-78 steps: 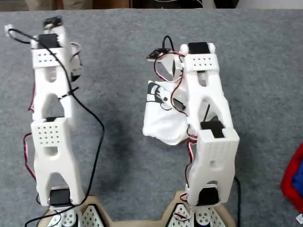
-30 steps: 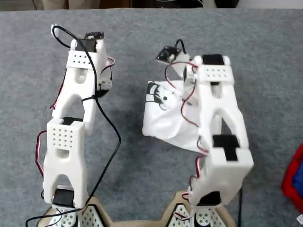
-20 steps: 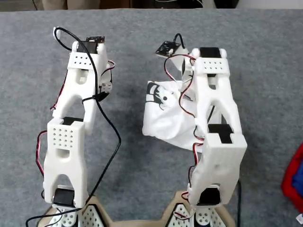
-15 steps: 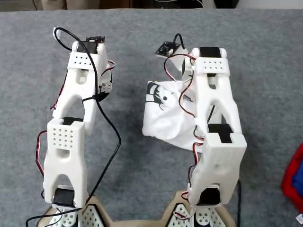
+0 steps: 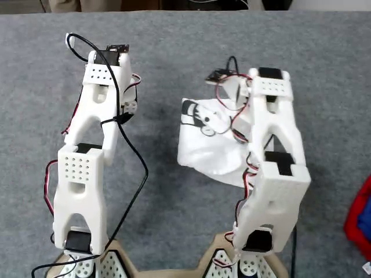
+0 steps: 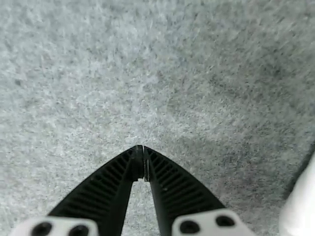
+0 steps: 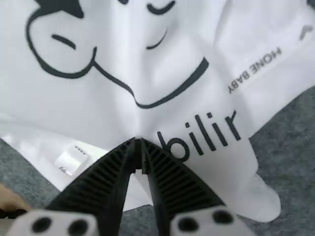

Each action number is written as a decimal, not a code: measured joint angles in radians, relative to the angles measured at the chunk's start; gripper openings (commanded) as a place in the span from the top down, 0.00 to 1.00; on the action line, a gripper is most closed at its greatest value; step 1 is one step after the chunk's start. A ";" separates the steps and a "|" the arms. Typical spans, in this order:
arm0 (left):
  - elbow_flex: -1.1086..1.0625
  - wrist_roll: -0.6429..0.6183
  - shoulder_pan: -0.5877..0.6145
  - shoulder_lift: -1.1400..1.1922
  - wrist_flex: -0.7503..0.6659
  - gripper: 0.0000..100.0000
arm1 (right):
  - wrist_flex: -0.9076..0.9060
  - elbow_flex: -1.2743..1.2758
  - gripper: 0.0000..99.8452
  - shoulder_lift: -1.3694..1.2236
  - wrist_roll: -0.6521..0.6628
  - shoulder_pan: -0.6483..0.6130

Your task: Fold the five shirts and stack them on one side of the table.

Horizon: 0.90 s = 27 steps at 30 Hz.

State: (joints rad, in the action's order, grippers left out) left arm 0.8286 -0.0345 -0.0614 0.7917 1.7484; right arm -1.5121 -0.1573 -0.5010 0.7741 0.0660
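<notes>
A crumpled white shirt [image 5: 206,145] with a black line drawing lies mid-table on the grey carpet. My right arm stands over its right part. In the right wrist view the right gripper [image 7: 138,147] is shut, its tips pressed into the shirt [image 7: 147,73], and the fabric's creases run toward them. My left gripper [image 6: 139,160] is shut with nothing in it, low over bare carpet to the left of the shirt. In the high view the left gripper [image 5: 126,107] sits under the left arm's wrist.
A red and blue cloth [image 5: 360,215] lies at the table's right edge. Grey carpet [image 5: 324,69] covers the whole table. A black cable [image 5: 136,168] hangs from the left arm toward its base.
The right arm has shifted to the right, and the white shirt slid slightly right with it. The left arm swung right earlier and has kept still for the last second.
</notes>
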 measured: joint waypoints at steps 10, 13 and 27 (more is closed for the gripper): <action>0.000 0.000 0.000 0.000 0.000 0.98 | -0.015 0.164 0.99 0.106 0.040 0.058; 0.000 0.000 0.000 0.000 0.000 0.98 | -0.015 0.232 0.99 0.210 0.040 0.058; 0.000 0.000 0.000 0.000 0.000 0.98 | 0.209 0.585 0.99 0.502 -0.006 0.100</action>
State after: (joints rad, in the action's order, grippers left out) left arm 0.8286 -0.0345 -0.0614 0.7917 1.7484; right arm -1.3034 0.4273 0.0008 0.7679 0.1657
